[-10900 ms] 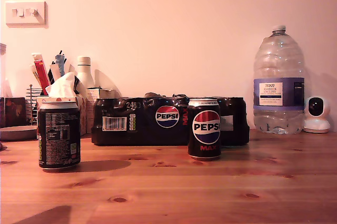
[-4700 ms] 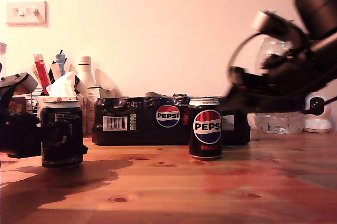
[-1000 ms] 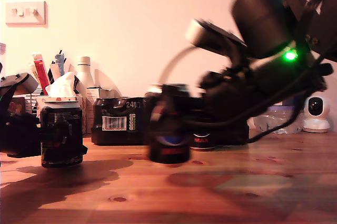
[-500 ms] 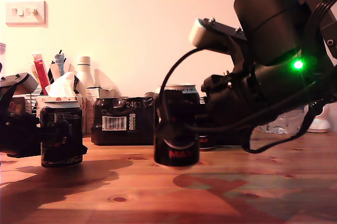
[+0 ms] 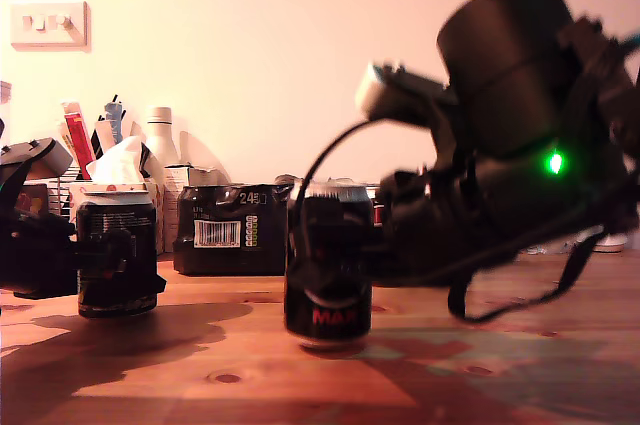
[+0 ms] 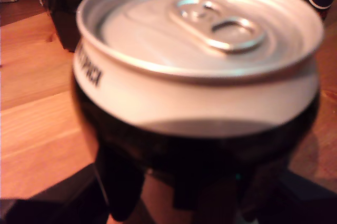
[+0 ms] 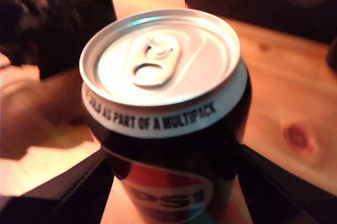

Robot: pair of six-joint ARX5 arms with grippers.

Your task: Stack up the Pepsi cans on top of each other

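Our wooden table (image 5: 180,365) carries a black shrink-wrapped multipack (image 5: 232,230) far back by the wall. My second gripper (image 5: 345,270), reaching in from the exterior view's right, is clamped on a small black Pepsi can (image 5: 328,265) held just above the near middle of the table. My first gripper (image 5: 95,270), at the exterior view's left, grips another black silver-rimmed Pepsi can (image 5: 116,255) standing on the wood.
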